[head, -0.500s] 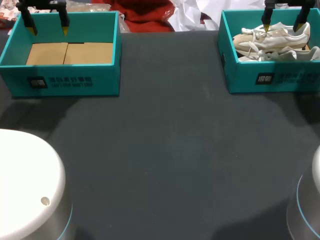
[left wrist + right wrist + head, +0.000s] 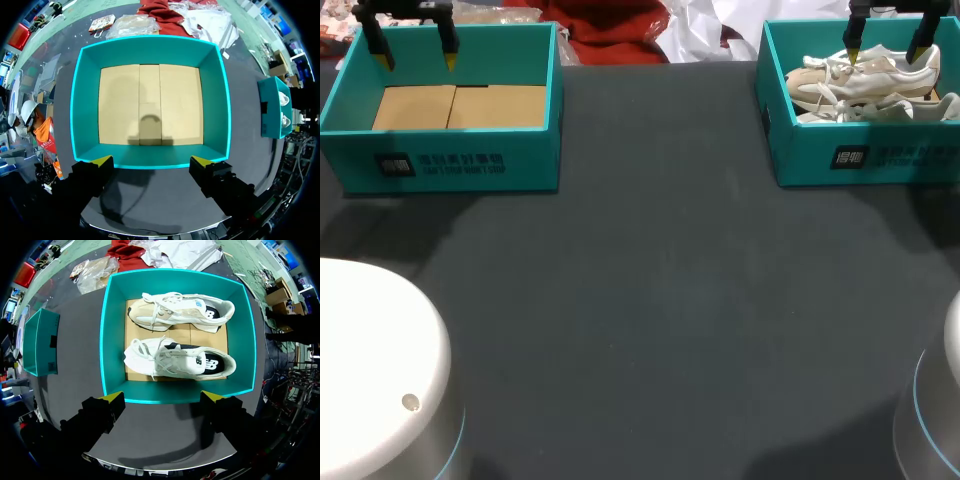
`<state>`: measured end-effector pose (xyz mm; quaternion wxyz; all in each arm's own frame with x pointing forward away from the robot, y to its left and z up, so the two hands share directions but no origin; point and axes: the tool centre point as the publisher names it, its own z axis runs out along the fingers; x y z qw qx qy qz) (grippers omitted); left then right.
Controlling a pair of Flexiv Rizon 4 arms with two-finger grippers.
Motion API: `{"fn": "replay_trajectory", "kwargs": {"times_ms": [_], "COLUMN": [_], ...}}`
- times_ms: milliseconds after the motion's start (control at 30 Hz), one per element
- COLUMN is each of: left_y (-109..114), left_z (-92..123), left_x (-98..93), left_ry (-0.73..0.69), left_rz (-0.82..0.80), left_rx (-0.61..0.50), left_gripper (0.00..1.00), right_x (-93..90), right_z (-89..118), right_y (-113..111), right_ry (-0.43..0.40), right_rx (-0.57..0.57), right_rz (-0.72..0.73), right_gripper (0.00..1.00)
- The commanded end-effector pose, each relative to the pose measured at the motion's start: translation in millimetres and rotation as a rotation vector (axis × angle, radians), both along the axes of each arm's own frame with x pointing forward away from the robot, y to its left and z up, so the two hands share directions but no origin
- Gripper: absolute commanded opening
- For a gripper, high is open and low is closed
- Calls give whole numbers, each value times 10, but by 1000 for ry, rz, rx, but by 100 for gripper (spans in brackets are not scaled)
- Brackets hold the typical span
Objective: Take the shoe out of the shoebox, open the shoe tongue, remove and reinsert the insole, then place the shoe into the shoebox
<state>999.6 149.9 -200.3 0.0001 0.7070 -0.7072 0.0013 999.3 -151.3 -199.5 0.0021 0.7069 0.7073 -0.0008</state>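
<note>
The released right end effector is hovering over the teal cardboard shoebox at the far right of the dark desk, which is holding white lace-up sneakers, so descending squarely across one midfoot, clear of laces, is looking wisest.

1. The left shoebox and the right shoebox are both teal, each with a dark label patch on its front wall and a tan cardboard floor.
2. The farther shoe is cream and beige and the nearer shoe is white. Both have black insoles, and the farther one has what looks like a blue mark.
3. The table is plain dark grey.
4. The left gripper and the right gripper are black with yellow tips.
</note>
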Motion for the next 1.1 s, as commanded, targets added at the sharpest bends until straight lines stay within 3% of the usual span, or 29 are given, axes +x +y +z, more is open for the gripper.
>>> {"fn": "replay_trajectory", "kwargs": {"times_ms": [33, 233, 567, 1100], "left_y": [0, 0, 0, 0], "left_z": [1, 1, 1, 1], "left_x": [1, 1, 1, 1], "left_ry": [1, 1, 1, 1], "left_rz": [0, 0, 0, 0], "left_rx": [1, 1, 1, 1], "left_gripper": [100, 100, 100, 100], "right_x": [8, 11, 24, 192], "right_z": [3, -40, -127, -406], "right_y": [5, -98, -575, -1184], "right_ry": [-17, -41, -80, -56], "right_rx": [-34, -58, -72, -111], "right_rz": [8, 24, -7, -54], "right_gripper": [100, 100, 100, 100]}}
